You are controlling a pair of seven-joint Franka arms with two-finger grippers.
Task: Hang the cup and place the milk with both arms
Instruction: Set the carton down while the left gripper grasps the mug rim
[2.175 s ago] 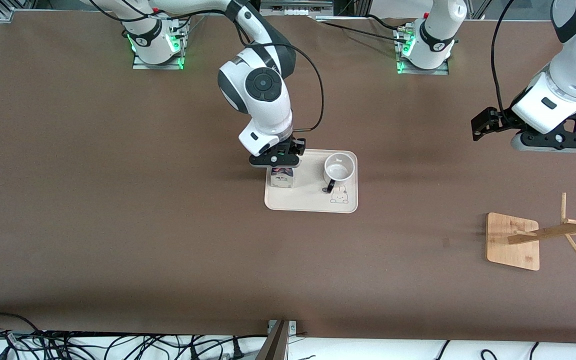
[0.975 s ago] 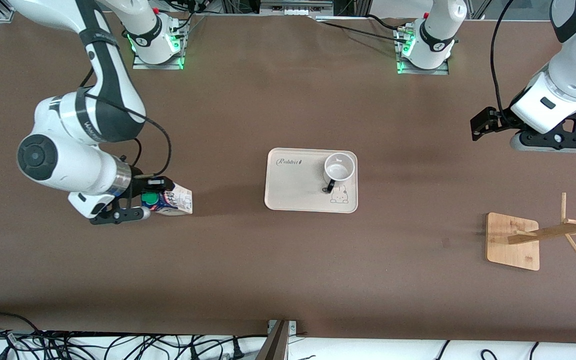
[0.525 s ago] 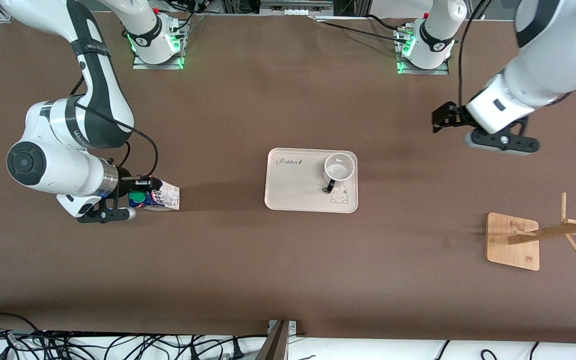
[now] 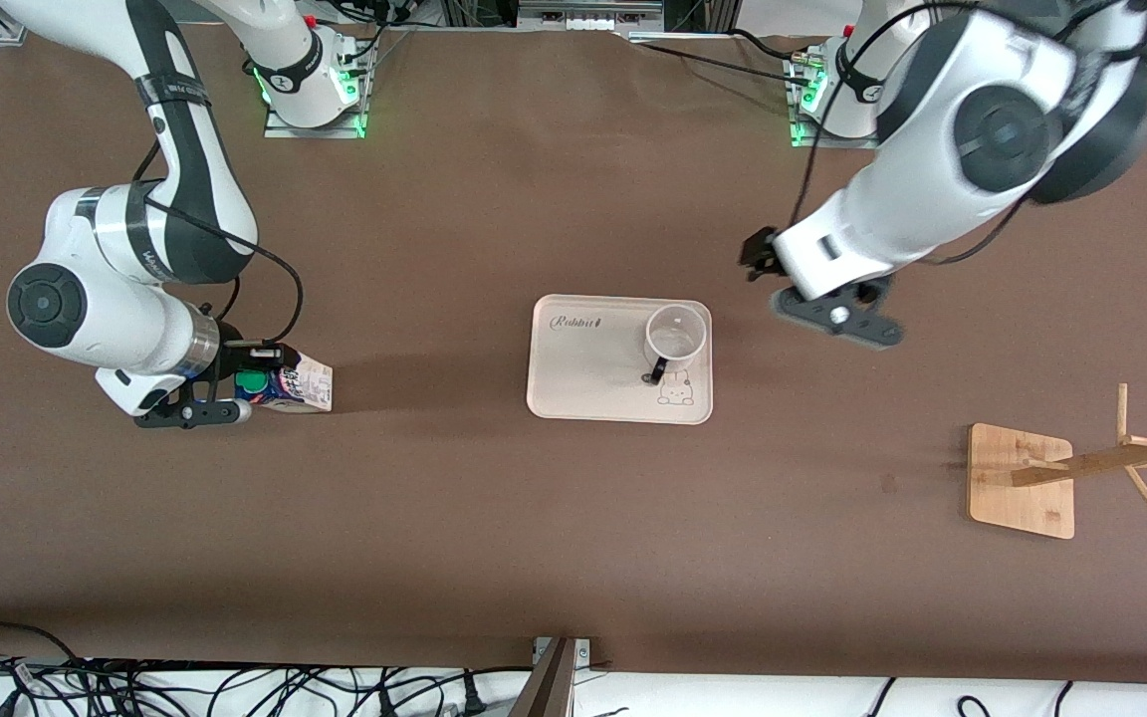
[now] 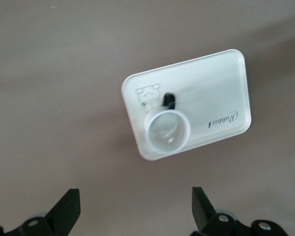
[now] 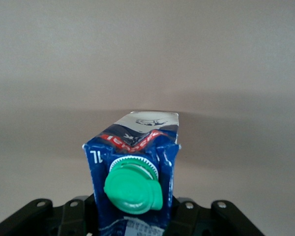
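Observation:
The cup (image 4: 676, 334) is a white mug with a black handle. It stands upright on the cream tray (image 4: 583, 388) at mid-table, and shows in the left wrist view as the cup (image 5: 168, 130) on the tray (image 5: 214, 91). My left gripper (image 4: 832, 317) hangs open over bare table beside the tray, toward the left arm's end. Its fingers (image 5: 65, 212) stand wide apart with nothing between them. The milk (image 4: 287, 384) is a blue and white carton with a green cap (image 6: 132, 189). My right gripper (image 4: 220, 390) is shut on the tilted milk (image 6: 135, 147), low over the right arm's end of the table.
A wooden rack (image 4: 1022, 480) with slanted pegs stands on its square base near the left arm's end, nearer the front camera than the tray. Brown table surface lies between the tray and the milk. Cables run along the front edge.
My left arm has swung in from its end of the table to just beside the tray. My right arm has carried the milk a little farther toward its own end.

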